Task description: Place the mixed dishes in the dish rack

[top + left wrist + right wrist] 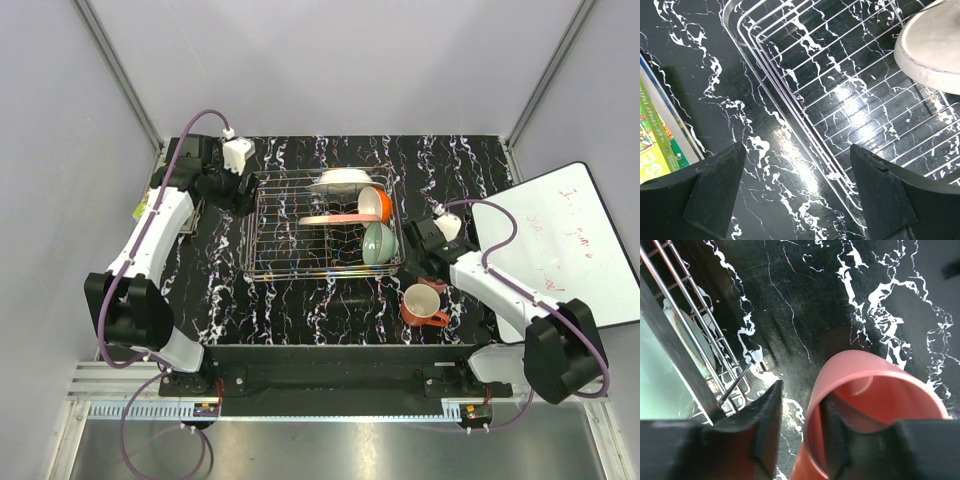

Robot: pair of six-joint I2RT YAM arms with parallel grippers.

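The dish rack [290, 250] stands mid-table and holds a white plate [340, 180], a peach-pink plate [335, 218], an orange bowl [378, 203] and a pale green bowl [380, 243]. Right of the rack stands the orange handled mug [422, 305], with the pink cup [875, 375] just behind it under my right gripper [433, 276]. My right gripper [801, 400] straddles the cup's wall. One finger is inside the cup, the other outside with a gap still showing. My left gripper [797, 190] hangs open and holds nothing, over the rack's left rim [790, 110], near the white plate [935, 50].
A green book [655, 150] lies left of the rack at the table's edge. A whiteboard [560, 250] leans at the right. The rack's corner wires [695, 325] and the green bowl [660, 370] are close to my right gripper's left side.
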